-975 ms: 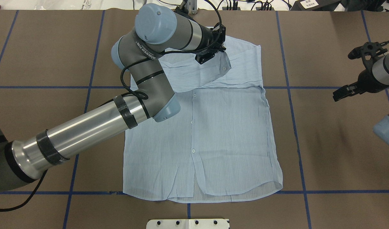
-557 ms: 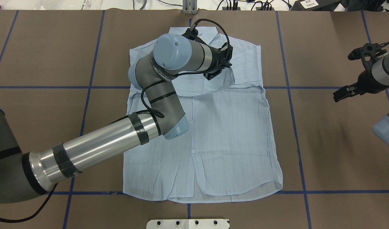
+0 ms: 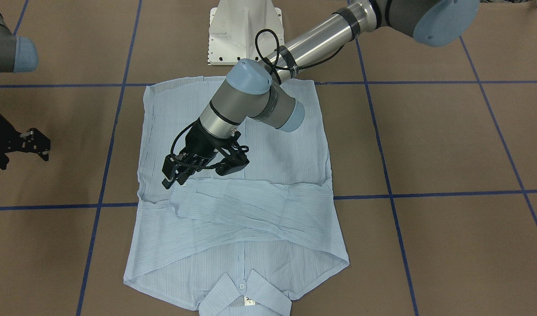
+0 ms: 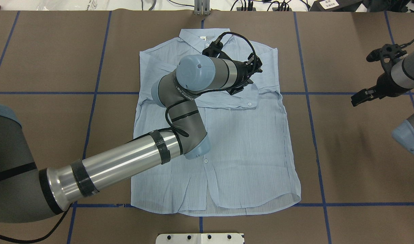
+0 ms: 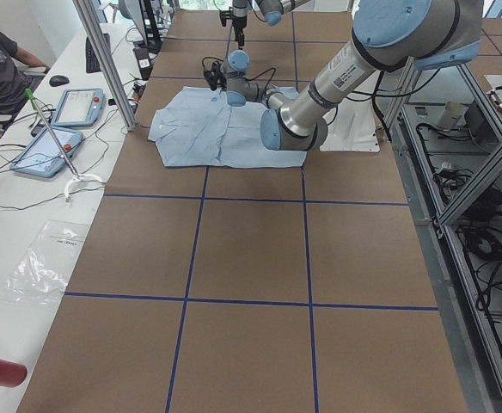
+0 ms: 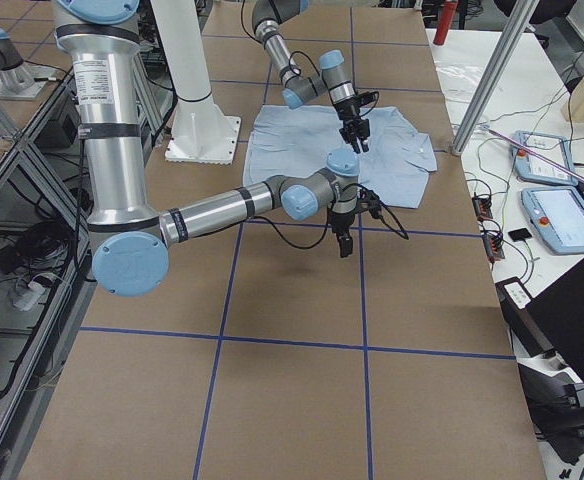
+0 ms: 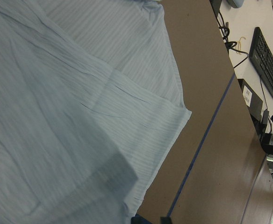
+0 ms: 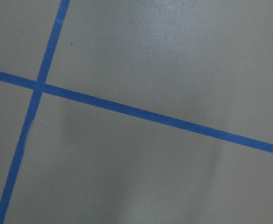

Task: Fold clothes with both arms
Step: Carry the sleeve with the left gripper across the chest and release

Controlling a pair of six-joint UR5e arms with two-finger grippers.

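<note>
Light blue shirt (image 4: 240, 142) lies buttons-up in the middle of the brown surface (image 4: 345, 162), collar (image 3: 246, 294) on the side away from the robot. We see one sleeve (image 3: 250, 210) folded flat across the chest, its cuff (image 4: 250, 103) just beside the left gripper (image 3: 169, 175), which hangs low over the cloth. Fingers spread or pressed together? Slightly spread. The right gripper (image 4: 357, 100) hovers well apart, over the taped surface beside the shirt; we cannot tell how its fingers are set.

Robot lab; taped-grid table (image 5: 242, 249) & teach pendants (image 5: 77, 107)
</note>
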